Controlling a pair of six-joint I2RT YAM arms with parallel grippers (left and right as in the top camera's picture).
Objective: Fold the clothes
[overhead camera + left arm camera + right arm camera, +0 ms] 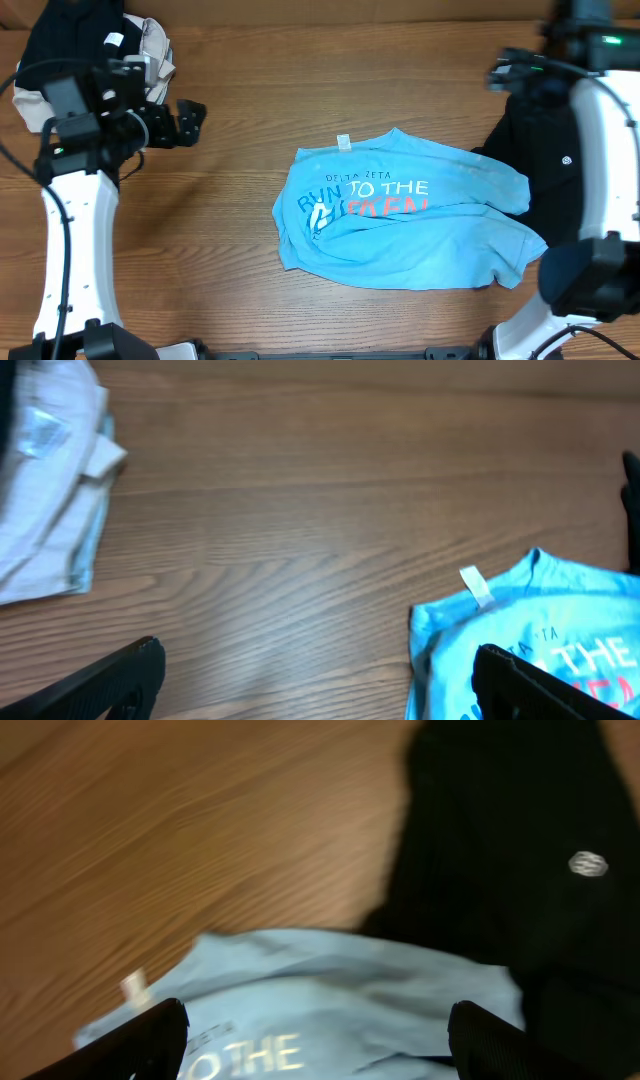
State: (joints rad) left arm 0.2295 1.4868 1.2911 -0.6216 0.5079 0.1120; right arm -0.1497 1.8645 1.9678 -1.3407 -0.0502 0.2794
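Wood-grain brown laminate covered the table (250,120), its streaks running left to right, and the overhead view was filled by that surface and the two white arms at its sides. At the far left corner a beige garment (155,45) lay bunched against a black heap (70,35). Along the right edge a black garment (545,150) with a small white logo (567,160) was spread under the right arm.

Right of centre lay the light blue T-shirt (400,210), flat on the wood but rumpled. Its lower part was folded loosely over itself, and its right edge reached the black garment. White lettering read "TO THE" above partly hidden pink-red letters. A white neck tag (344,142) stuck out at the top edge.

The left gripper (185,122) hung over bare wood, left of the shirt and apart from it, fingers spread wide and holding nothing. The right gripper (320,1040) was beyond the shirt's upper right part, its dark fingers (140,1040) likewise wide apart and empty.
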